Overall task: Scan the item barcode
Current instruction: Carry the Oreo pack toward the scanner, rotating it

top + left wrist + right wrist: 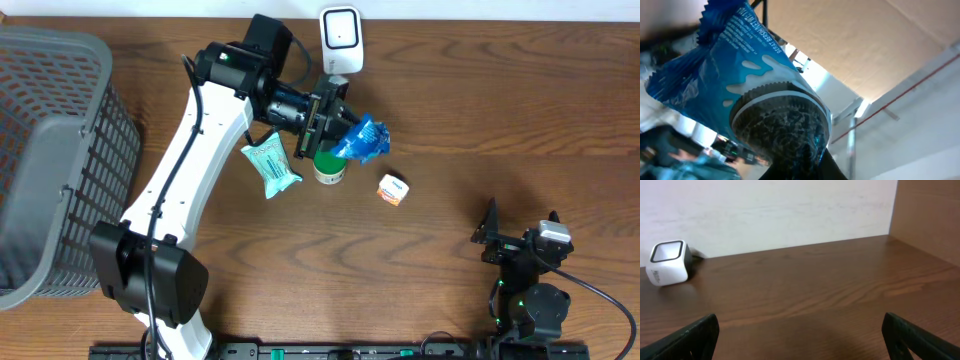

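Overhead view: the left gripper is clamped shut on a blue snack packet. It's lifted off the table and sits just in front of the white scanner at the back edge. My guess is it's held up so the barcode side can be turned to the scanner window, but I can't spot the barcode itself in any view tbh. The left wrist cam is tilted up, so the packet fills it w/ ceiling behind.

The right gripper is parked front-right, jaws wide apart and holding nothing, prob just staying out of the way.

The other 3 items lie mid-table, likely waiting their turn: a teal pouch, a green-lidded tub and a small orange-white box. Grey basket on the left, maybe for scanned stuff.

Surface is dark wood-grain, w/ a plain white wall behind and a wood panel to the side.
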